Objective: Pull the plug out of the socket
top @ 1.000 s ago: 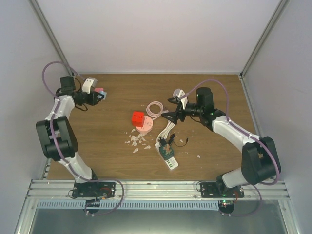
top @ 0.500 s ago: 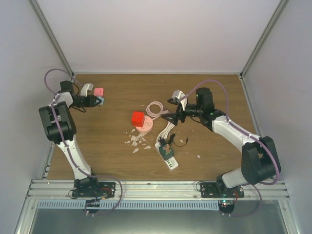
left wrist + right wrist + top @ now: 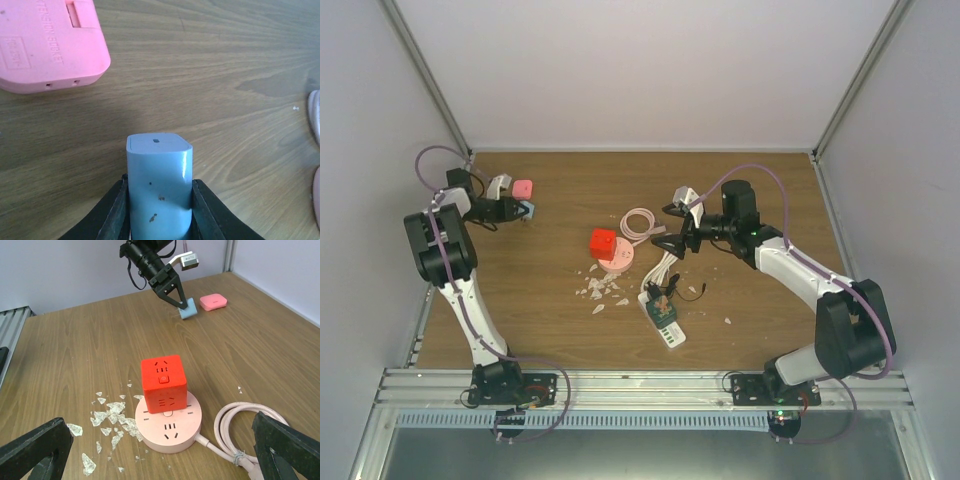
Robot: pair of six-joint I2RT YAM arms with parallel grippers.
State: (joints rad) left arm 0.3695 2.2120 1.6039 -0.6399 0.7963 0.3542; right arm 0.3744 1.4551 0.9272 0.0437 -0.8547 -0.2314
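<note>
At the centre of the top view, the red cube-shaped plug (image 3: 603, 243) sits upright on the round pink socket (image 3: 170, 430), so the pull itself looks not yet done. The right hand (image 3: 667, 240) hangs just right of it, fingers spread wide and gripping nothing. Toward the upper left, the left hand (image 3: 518, 209) is clenched on a light blue plastic block (image 3: 159, 170), near a flat pink plastic socket box (image 3: 50, 45). Since the earlier frame the left arm has moved down, and the block is now close beside the pink box. The right arm has barely shifted.
</note>
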